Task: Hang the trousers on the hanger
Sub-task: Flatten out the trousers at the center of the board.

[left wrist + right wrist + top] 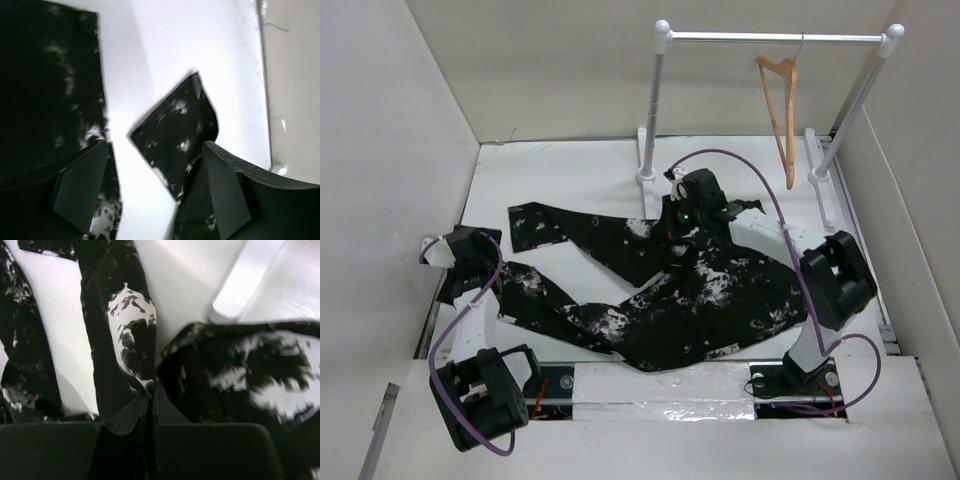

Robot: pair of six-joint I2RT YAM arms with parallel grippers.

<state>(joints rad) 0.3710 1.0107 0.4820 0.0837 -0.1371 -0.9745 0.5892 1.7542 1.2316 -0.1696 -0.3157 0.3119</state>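
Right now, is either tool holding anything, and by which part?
Right tool pinches a fold of the trousers at their far edge; left tool is open, holding nothing.

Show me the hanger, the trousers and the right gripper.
hanger (788, 165): top external view, lower wooden end
trousers (720, 295): top external view, wide upper part
right gripper (151, 426): right wrist view, between its closed fingertips

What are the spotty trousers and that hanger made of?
The trousers look like soft cloth, matte black with white splatters; they lie limp and creased. The hanger looks like smooth light-brown wood, with a thin hook that is probably metal.
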